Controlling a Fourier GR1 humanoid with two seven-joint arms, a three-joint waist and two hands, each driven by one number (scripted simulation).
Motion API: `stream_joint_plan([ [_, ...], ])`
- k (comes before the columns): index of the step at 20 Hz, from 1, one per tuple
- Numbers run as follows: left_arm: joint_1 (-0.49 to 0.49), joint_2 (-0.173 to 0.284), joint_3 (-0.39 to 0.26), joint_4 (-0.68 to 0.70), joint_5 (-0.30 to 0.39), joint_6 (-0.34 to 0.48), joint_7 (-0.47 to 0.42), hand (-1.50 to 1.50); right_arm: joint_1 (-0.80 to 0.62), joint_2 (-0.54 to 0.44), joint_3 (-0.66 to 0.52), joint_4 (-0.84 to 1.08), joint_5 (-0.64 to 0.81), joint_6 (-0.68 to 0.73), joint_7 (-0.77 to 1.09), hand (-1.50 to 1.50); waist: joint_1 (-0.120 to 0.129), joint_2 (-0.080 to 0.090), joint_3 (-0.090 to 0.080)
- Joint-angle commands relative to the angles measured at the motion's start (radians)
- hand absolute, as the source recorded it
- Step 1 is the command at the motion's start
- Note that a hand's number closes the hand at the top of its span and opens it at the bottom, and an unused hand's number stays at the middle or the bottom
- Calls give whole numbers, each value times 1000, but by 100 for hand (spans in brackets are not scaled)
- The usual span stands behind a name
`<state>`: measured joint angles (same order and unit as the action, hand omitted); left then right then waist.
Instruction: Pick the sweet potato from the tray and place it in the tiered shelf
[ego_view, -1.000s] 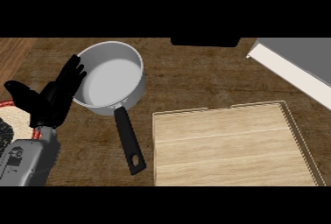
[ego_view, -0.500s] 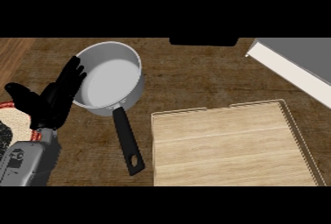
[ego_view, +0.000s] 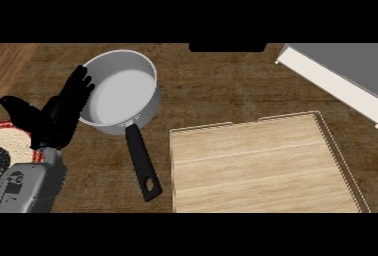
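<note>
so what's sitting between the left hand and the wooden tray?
Head view: the grey saucepan with its black handle lies between the left hand and the wooden tray. No sweet potato shows on the tray.

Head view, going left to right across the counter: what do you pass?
Left robot hand, open with fingers up → saucepan with black handle → wooden tray → white-edged grey shelf at the upper right. No sweet potato shows.

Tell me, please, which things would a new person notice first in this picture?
First the grey saucepan at upper left, its black handle pointing toward the lower edge. Then the wooden tray filling the lower right. The black left hand rests open, fingers up, beside the saucepan.
</note>
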<state>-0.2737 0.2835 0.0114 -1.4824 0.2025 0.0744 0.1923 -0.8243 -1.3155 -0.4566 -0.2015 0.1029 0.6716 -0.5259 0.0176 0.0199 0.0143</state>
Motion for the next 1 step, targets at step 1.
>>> stream_joint_plan([
  [1,-11,4,1,-15,-4,11,25,0,65,6,13,-33,8,139,-181,-150,-3,-3,2],
])
